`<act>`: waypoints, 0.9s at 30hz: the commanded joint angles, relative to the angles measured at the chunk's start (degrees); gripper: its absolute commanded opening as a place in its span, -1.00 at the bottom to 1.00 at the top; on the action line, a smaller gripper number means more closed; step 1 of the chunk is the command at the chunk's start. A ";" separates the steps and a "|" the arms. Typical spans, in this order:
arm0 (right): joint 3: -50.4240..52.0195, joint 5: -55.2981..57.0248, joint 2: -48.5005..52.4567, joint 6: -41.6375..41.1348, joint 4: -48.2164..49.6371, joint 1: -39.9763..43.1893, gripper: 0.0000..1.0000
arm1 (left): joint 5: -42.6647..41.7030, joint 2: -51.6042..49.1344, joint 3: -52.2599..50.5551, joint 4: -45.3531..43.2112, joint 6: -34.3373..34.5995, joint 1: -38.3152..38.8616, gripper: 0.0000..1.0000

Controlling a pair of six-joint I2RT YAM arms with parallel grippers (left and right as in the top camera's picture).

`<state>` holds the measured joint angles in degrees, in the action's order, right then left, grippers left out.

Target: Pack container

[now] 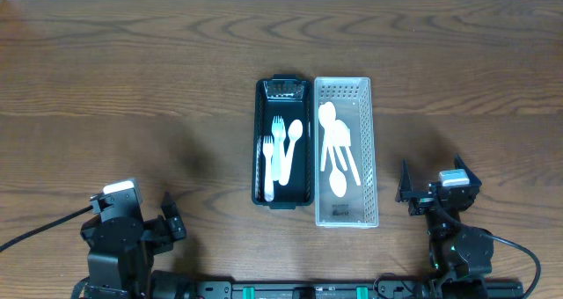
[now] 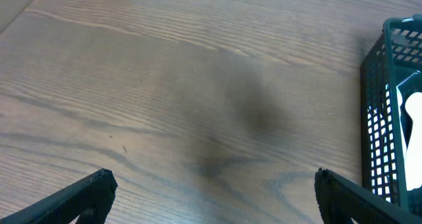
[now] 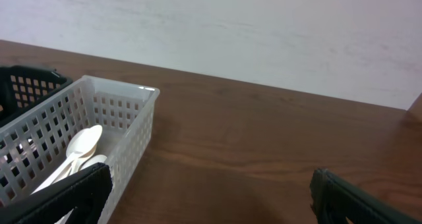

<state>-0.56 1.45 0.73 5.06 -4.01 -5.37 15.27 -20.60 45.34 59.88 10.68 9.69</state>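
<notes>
Left end effector (image 2: 211, 184) hangs high over bare wood with its two dark fingers spread wide and nothing between them, and the right end effector (image 3: 210, 181) is likewise spread wide and empty, both near the front edge and well apart from the containers. Beneath them runs the brown wood-grain bench (image 1: 132, 70), with a pale wall (image 3: 264, 26) behind its far edge. At the middle of the bench stand two long perforated baskets side by side, their long walls touching or nearly so: the larger white basket (image 1: 370, 158) lies toward the right arm, the slightly shorter black basket (image 1: 259, 141) toward the left arm. Several white plastic spoons (image 1: 339, 185) lie overlapping in the white basket. Inside the black basket lie two white forks (image 1: 278, 127) and a single white spoon (image 1: 296, 132), bunched lengthwise.
</notes>
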 commanded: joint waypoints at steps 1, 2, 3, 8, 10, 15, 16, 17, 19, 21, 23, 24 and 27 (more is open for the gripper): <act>0.24 -0.44 -0.39 0.81 -0.11 0.48 0.99 | 0.70 1.57 -0.15 0.37 0.28 -3.13 0.96; 0.24 -0.42 -0.39 0.81 -0.11 0.48 0.98 | 0.61 2.60 -0.33 0.35 0.31 -4.52 0.96; 0.24 -0.42 -0.39 0.81 -0.11 0.48 0.99 | 0.46 3.85 -0.66 0.35 0.26 -5.66 0.96; 0.24 -0.42 -0.42 0.81 -0.11 0.48 0.98 | -4.22 13.18 -6.38 -3.65 -8.68 -8.94 0.96; 0.24 -0.42 -0.39 0.81 -0.11 0.48 0.98 | -7.13 16.28 -9.92 -8.39 -13.51 -9.64 0.96; 0.24 -0.44 -0.42 0.81 -0.11 0.48 0.99 | -11.08 20.26 -20.83 -26.10 -17.33 -10.82 0.96; 0.24 -0.42 -0.39 0.81 -0.11 0.48 0.98 | -11.93 20.26 -22.88 -29.33 -17.51 -10.82 0.96; 0.24 -0.42 -0.39 0.81 -0.11 0.48 0.99 | -12.37 20.35 -24.87 -32.54 -17.59 -10.80 0.96; 0.24 -0.42 -0.39 0.81 -0.11 0.48 0.98 | -13.40 20.48 -29.07 -39.10 -17.75 -10.82 0.96; 0.24 -0.42 -0.42 0.81 -0.11 0.48 0.99 | -14.43 20.48 -33.22 -45.44 -17.73 -10.82 0.96; 0.24 -0.44 -0.39 0.81 -0.11 0.48 0.99 | -14.91 20.48 -36.59 -50.47 -17.70 -10.80 0.96; 0.24 -0.42 -0.39 0.81 -0.11 0.48 0.98 | -15.37 20.48 -38.10 -52.50 -17.70 -10.82 0.96; 0.24 -0.42 -0.39 0.81 -0.11 0.48 0.98 | -15.96 20.48 -40.92 -54.84 -17.49 -10.82 0.96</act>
<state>-0.56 1.41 0.71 5.08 -4.03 -5.37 1.19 -0.58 6.26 6.48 -6.11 -0.75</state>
